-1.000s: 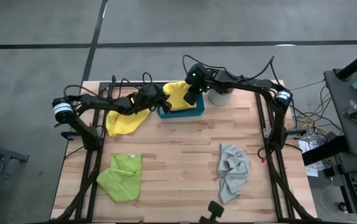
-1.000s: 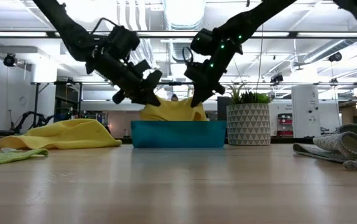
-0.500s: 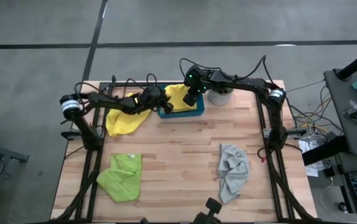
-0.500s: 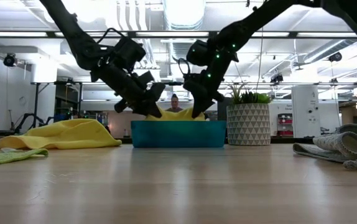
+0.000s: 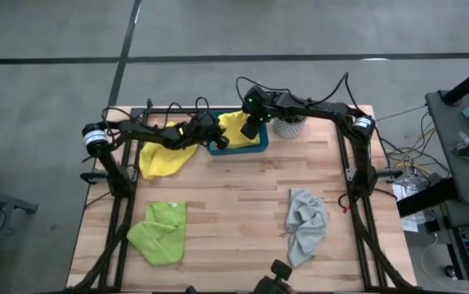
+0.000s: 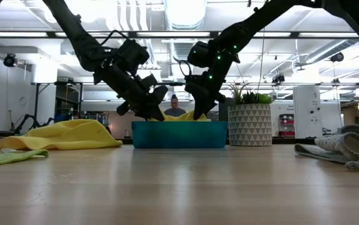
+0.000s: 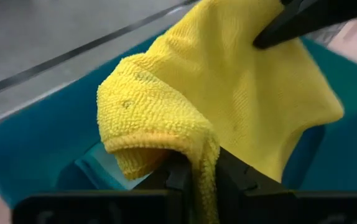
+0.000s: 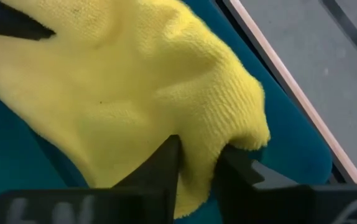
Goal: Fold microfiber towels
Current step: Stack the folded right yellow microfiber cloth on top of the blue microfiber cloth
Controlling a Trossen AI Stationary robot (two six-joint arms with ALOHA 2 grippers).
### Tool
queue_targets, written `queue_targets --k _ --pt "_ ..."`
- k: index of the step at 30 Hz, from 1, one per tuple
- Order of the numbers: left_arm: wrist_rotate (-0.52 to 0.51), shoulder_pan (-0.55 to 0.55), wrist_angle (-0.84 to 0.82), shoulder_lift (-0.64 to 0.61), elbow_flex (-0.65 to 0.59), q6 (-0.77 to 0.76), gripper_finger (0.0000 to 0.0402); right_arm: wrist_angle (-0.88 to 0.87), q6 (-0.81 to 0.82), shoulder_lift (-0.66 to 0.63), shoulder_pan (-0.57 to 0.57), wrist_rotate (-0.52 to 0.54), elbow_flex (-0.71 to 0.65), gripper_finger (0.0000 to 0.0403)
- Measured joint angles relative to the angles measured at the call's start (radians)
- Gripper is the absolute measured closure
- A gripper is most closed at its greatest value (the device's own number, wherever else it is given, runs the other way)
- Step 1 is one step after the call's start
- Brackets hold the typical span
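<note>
I have a yellow microfiber towel (image 5: 236,125) pinched at two ends over the teal tray (image 5: 255,145) at the far edge of the bench (image 5: 234,204). My left pincer (image 5: 217,140) is pressed together on one bunched corner, the nubby cloth folding into a thick roll just above my fingers (image 7: 177,177). My right pincer (image 5: 250,131) clamps the opposite corner, the fabric wrinkling between its fingers (image 8: 160,168). Stretched between the two grips, the towel's long axis runs roughly across the bench from left to right, and its middle sags down into the tray, so from the low view only a thin yellow crest (image 6: 181,117) shows above the tray's rim.

The cloth is bright yellow with a fine looped texture, creased and slack rather than flat.

A second yellow towel (image 5: 163,158) lies crumpled on the bench just left of the tray, under my left arm. The lime green towel (image 5: 160,232) lies near the front left corner, loosely doubled over, and the grey towel (image 5: 306,224) sits rumpled toward the front right. A potted plant (image 5: 288,126) in a patterned white pot stands just right of the tray.
</note>
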Motion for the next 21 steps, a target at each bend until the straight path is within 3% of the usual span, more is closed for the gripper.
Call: queue_targets --k 4,11,21 --pt "0.001 0.000 -0.107 0.000 0.013 0.000 0.0321 -0.007 0.002 0.000 0.000 0.000 0.000 0.0294" --pt "0.000 0.001 -0.126 -0.009 0.026 0.045 0.0256 -0.098 0.003 -0.004 0.000 0.000 0.029 0.0263" --pt "-0.002 0.011 -0.184 -0.120 0.028 0.219 0.0239 -0.199 -0.029 -0.006 0.000 0.010 0.100 0.0288"
